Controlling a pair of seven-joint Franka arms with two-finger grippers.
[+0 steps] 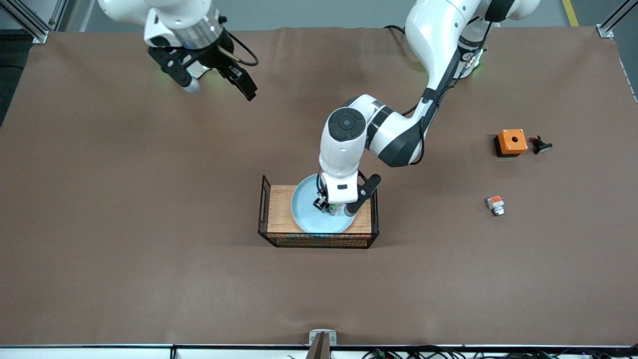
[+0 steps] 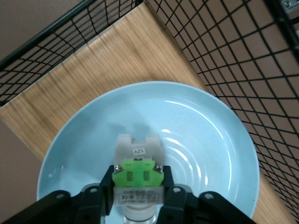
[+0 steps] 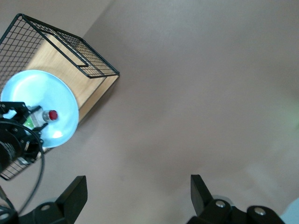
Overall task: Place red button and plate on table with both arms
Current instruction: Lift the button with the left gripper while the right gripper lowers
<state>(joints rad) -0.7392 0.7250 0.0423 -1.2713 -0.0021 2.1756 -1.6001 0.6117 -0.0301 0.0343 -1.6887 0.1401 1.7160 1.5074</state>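
Observation:
The pale blue plate (image 1: 313, 215) lies on the wooden board inside the black wire-mesh basket (image 1: 264, 212) at mid-table. My left gripper (image 1: 335, 206) is down over the plate and shut on the red button (image 2: 138, 177), its green block between the fingers. The right wrist view shows the button's red cap (image 3: 53, 115) over the plate (image 3: 42, 93). I cannot tell whether the button touches the plate (image 2: 196, 140). My right gripper (image 1: 219, 85) is open and empty, high over the brown table (image 1: 124, 199) near its own base.
An orange box with a hole (image 1: 511, 142) and a small dark part (image 1: 540, 145) lie toward the left arm's end. A tiny part with an orange block (image 1: 495, 204) lies nearer the front camera than the box. The mesh walls (image 2: 224, 56) stand close around the plate.

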